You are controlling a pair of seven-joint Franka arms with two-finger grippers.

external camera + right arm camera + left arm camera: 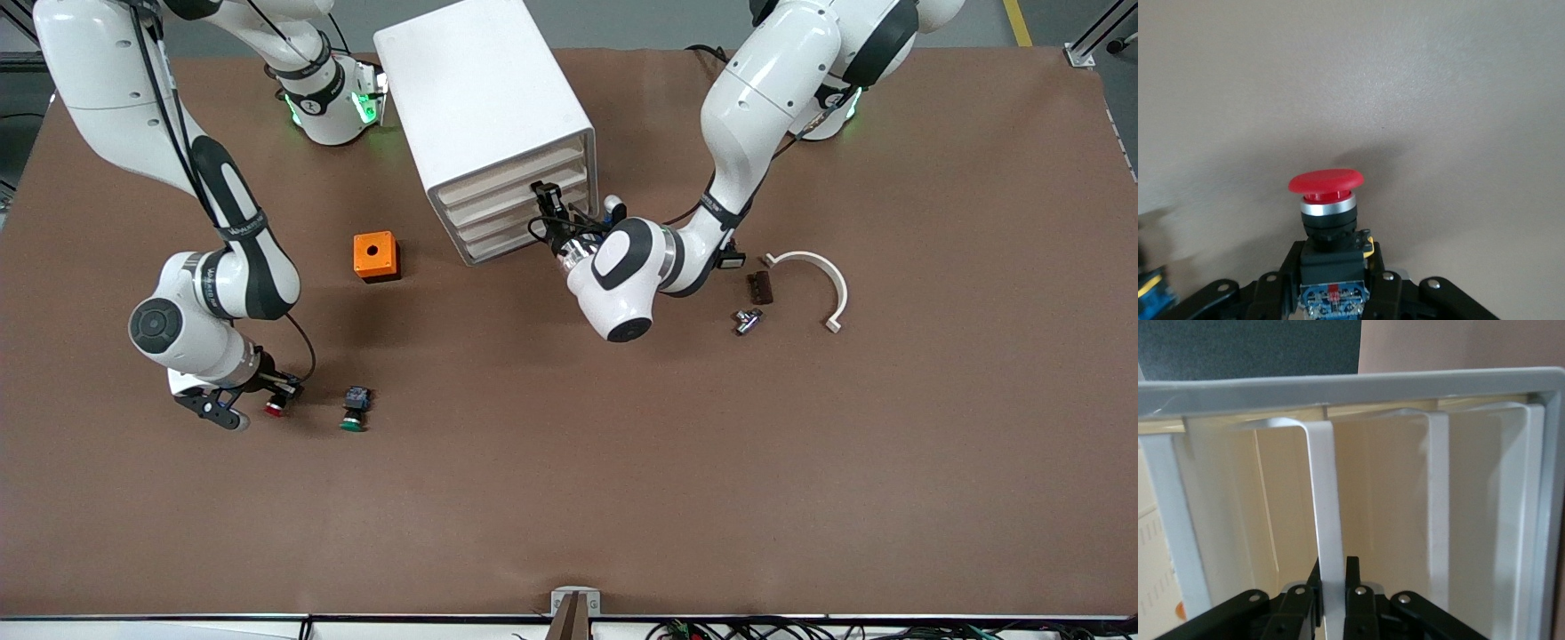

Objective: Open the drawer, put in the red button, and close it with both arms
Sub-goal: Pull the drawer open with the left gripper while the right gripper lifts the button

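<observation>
The white cabinet [484, 98] stands near the arms' bases, its four drawers [520, 200] facing the front camera. My left gripper [547, 206] is at the drawer fronts. In the left wrist view it [1333, 572] is shut on the thin white lip of a drawer [1328, 507]. The drawers look pushed in. My right gripper [271, 396] is low over the table toward the right arm's end. It [1335, 267] is shut on the dark body of the red button [1326, 181], whose red cap [275, 408] points away from the gripper.
A green-capped button [355, 413] lies beside the right gripper. An orange box with a round hole [375, 256] sits beside the cabinet. A white curved piece [826, 265], a dark brown block [759, 287] and a small metal part [747, 320] lie toward the left arm's end.
</observation>
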